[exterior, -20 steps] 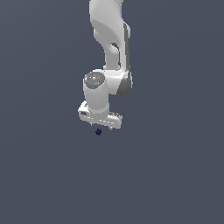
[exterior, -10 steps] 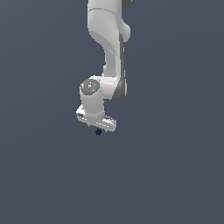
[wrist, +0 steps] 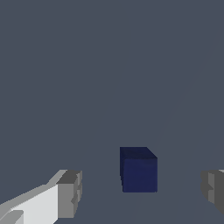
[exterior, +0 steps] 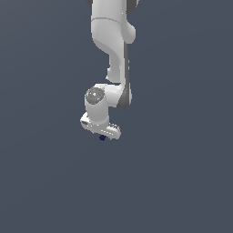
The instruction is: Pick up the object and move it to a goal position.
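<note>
The object, a tiny dark navy-blue cube (exterior: 102, 138), lies on the flat grey floor just under the white gripper (exterior: 103, 134) in the exterior view. In the wrist view the cube (wrist: 139, 171) stands between the two grey fingertips (wrist: 69, 190), nearer the middle than either side. The gripper (wrist: 141, 187) is open, with clear gaps between the cube and both fingers. Nothing is held. In the exterior view the hand hides the fingers and part of the cube.
The white arm (exterior: 111, 50) comes down from the top of the exterior view. A plain grey floor (exterior: 182, 182) fills the rest of the picture.
The gripper has come down over the cube, which has stayed in place. The hand now covers part of it in the exterior view. The jaws remain open.
</note>
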Tool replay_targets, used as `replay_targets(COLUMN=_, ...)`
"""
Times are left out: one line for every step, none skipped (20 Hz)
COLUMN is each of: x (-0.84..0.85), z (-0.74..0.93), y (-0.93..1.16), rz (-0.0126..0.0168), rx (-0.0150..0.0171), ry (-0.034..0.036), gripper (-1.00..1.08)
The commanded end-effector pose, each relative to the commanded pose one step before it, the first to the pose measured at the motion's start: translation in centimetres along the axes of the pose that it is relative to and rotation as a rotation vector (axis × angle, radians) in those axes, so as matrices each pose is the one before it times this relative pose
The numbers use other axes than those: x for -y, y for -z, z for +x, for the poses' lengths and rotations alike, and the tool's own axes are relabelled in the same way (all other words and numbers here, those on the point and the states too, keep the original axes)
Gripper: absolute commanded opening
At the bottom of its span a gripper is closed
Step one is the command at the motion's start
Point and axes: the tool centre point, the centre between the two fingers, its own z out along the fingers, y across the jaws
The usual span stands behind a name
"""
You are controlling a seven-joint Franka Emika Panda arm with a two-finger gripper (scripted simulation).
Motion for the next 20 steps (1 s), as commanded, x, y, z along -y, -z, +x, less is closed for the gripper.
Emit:
replay_targets(x=-0.032, z=-0.074, y=-1.304, rz=-0.00026, rx=0.00057, ry=-0.00092, gripper=1.0)
replay_targets(x=-0.026, z=0.003, y=-0.397, rz=-0.00001, rx=-0.0002, ry=-0.00066, gripper=1.0)
replay_targets(x=0.012, z=0.005, y=-0.335, rz=0.0, rx=0.0, ry=0.0, gripper=1.0)
replay_targets(x=0.011, z=0.014, y=-0.264, rz=0.0, rx=0.0, ry=0.0, gripper=1.0)
replay_targets(x=-0.027, z=0.03, y=-0.179, rz=0.00002, rx=-0.00026, ry=-0.00064, gripper=1.0)
replay_targets(x=0.008, z=0.025, y=-0.131, rz=0.0, rx=0.0, ry=0.0, gripper=1.0)
replay_targets(x=0.006, z=0.021, y=-0.073, rz=0.0, rx=0.0, ry=0.0, gripper=1.0)
replay_targets(x=0.002, z=0.008, y=-0.023, rz=0.0, rx=0.0, ry=0.0, gripper=1.0)
replay_targets(x=0.0, z=0.0, y=0.0, rz=0.0, rx=0.0, ry=0.0, gripper=-1.0)
replay_targets(x=0.0, z=0.0, y=0.0, rz=0.0, rx=0.0, ry=0.0, gripper=-1.0)
replay_targets(x=0.0, z=0.0, y=0.0, rz=0.0, rx=0.0, ry=0.0, gripper=-1.0)
replay_targets(x=0.0, z=0.0, y=0.0, rz=0.0, rx=0.0, ry=0.0, gripper=-1.0)
replay_targets(x=0.0, z=0.0, y=0.0, rz=0.0, rx=0.0, ry=0.0, gripper=-1.0)
replay_targets(x=0.0, z=0.0, y=0.0, rz=0.0, rx=0.0, ry=0.0, gripper=-1.0)
replay_targets(x=0.0, z=0.0, y=0.0, rz=0.0, rx=0.0, ry=0.0, gripper=-1.0)
replay_targets(x=0.0, z=0.0, y=0.0, rz=0.0, rx=0.0, ry=0.0, gripper=-1.0)
replay_targets(x=0.0, z=0.0, y=0.0, rz=0.0, rx=0.0, ry=0.0, gripper=-1.0)
replay_targets(x=0.0, z=0.0, y=0.0, rz=0.0, rx=0.0, ry=0.0, gripper=-1.0)
replay_targets(x=0.002, z=-0.018, y=0.029, rz=0.0, rx=0.0, ry=0.0, gripper=-1.0)
replay_targets(x=-0.018, z=0.017, y=0.028, rz=0.0, rx=0.0, ry=0.0, gripper=-1.0)
